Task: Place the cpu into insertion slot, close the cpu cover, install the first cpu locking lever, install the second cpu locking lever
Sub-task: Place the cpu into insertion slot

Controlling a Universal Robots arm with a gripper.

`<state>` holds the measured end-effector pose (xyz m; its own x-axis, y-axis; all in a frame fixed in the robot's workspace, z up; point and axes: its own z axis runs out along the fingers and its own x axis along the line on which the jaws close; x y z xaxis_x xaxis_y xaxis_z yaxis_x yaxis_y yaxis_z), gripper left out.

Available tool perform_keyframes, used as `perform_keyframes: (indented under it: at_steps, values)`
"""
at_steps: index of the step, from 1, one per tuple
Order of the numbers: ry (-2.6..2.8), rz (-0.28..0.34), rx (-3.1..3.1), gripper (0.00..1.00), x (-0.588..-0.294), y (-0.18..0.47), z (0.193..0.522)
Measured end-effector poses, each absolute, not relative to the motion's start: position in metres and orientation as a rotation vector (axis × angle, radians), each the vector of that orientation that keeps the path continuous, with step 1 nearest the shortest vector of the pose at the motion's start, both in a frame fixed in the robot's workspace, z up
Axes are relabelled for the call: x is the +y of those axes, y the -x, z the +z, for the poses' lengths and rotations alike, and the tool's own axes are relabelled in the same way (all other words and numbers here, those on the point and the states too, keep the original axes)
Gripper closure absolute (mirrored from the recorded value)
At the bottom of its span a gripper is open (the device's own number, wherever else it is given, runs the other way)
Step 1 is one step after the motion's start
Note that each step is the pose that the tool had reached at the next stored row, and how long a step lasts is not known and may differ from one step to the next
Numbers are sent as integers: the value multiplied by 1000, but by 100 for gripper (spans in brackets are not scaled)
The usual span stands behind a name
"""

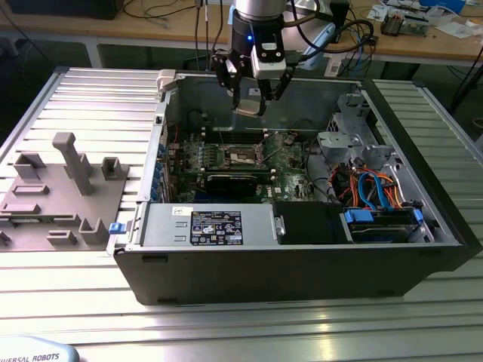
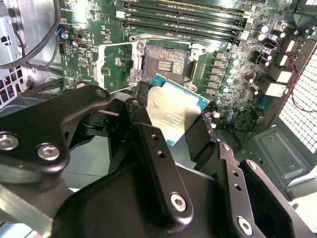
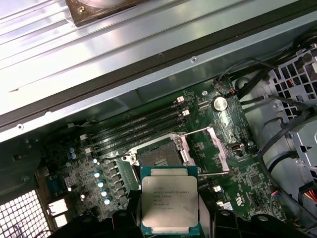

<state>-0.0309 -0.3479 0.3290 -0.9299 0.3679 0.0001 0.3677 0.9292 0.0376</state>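
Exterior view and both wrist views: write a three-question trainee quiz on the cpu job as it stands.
1. True or false: the cpu sits in the insertion slot.
2. Pick one: the cpu cover is A) swung open beside the slot, B) shut over the slot, C) locked down by both levers.
3. Fill the gap: in the exterior view, the end effector above the open case is shut on the ____.

Key: 1 false, it is held above the board; 2 A; 3 cpu.

Ribbed alu table (image 1: 90, 90): open PC case (image 1: 302, 264) on it, grey fixture tray (image 1: 45, 200) beside, exterior view's left.
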Motion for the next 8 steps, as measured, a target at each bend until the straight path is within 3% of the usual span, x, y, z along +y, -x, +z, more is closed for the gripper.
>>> perform_keyframes:
  at_steps: [8]
  values:
    - [-595,57,3077,46,-348,31,329]
